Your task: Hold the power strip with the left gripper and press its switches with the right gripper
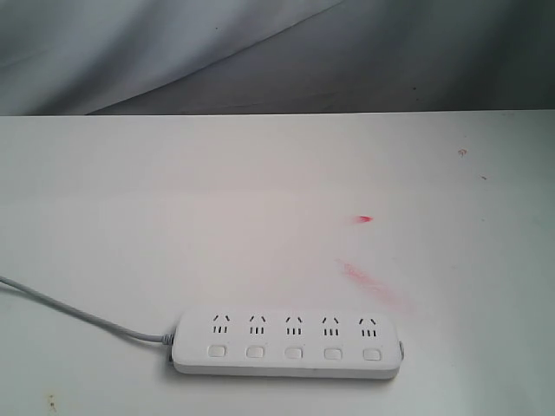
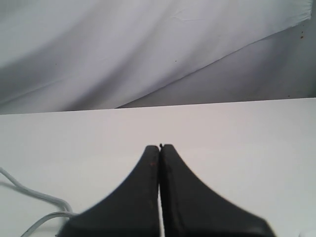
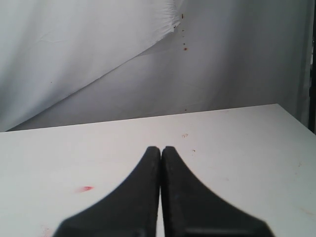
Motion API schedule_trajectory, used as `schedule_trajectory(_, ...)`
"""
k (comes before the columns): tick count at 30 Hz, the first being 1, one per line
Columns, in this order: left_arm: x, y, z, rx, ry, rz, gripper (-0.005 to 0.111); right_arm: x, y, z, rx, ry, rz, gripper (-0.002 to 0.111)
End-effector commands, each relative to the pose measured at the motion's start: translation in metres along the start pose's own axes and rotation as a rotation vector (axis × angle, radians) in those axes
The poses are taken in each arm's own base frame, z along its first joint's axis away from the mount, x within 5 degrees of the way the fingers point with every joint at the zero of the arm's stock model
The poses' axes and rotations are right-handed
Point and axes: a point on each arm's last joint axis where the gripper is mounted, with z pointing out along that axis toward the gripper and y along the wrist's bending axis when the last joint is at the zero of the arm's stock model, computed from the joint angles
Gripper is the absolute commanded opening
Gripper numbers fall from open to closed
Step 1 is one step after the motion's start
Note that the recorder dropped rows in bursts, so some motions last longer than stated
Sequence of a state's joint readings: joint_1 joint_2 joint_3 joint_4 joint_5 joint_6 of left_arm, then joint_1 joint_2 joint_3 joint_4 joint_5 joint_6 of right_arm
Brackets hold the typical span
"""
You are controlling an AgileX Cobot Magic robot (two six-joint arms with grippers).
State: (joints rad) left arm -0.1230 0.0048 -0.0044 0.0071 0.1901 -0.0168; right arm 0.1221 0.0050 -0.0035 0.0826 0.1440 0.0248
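Note:
The white power strip [image 1: 289, 342] lies flat near the front edge of the table, long side left to right. Its switches [image 1: 294, 353] form a row of small white buttons below the sockets. A thin grey cord [image 1: 78, 313] runs off to the left; a stretch of the cord [image 2: 34, 200] shows in the left wrist view. Neither arm appears in the exterior view. My left gripper [image 2: 160, 147] is shut with nothing between its black fingers, above bare table. My right gripper [image 3: 161, 148] is shut and empty too. Only a bit of the strip shows in the left wrist view, and none in the right.
The white table [image 1: 173, 208] has red smears [image 1: 368, 279] and a red spot [image 1: 362, 219] right of centre. A grey cloth backdrop [image 1: 260, 52] hangs behind the table's far edge. The table's right edge [image 3: 296, 118] shows in the right wrist view.

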Motion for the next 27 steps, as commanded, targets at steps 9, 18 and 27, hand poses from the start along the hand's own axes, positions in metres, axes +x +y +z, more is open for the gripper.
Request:
schedule_trajectory(9, 0.0007, 0.0011, -0.0001, -0.018, -0.007, 0.003, 0.000, 0.0004, -0.0005, -0.0002, 0.007, -0.008, -0.014, 0.000)
schedule_trajectory(18, 0.0006, 0.0039, -0.0002, -0.069, -0.007, -0.002, 0.000, 0.0004, -0.0005, -0.0002, 0.007, -0.008, -0.014, 0.000)
schedule_trajectory(27, 0.0006, 0.0035, -0.0002, -0.061, -0.007, -0.002, 0.000, 0.0004, -0.0005, -0.0002, 0.007, -0.008, -0.014, 0.000)
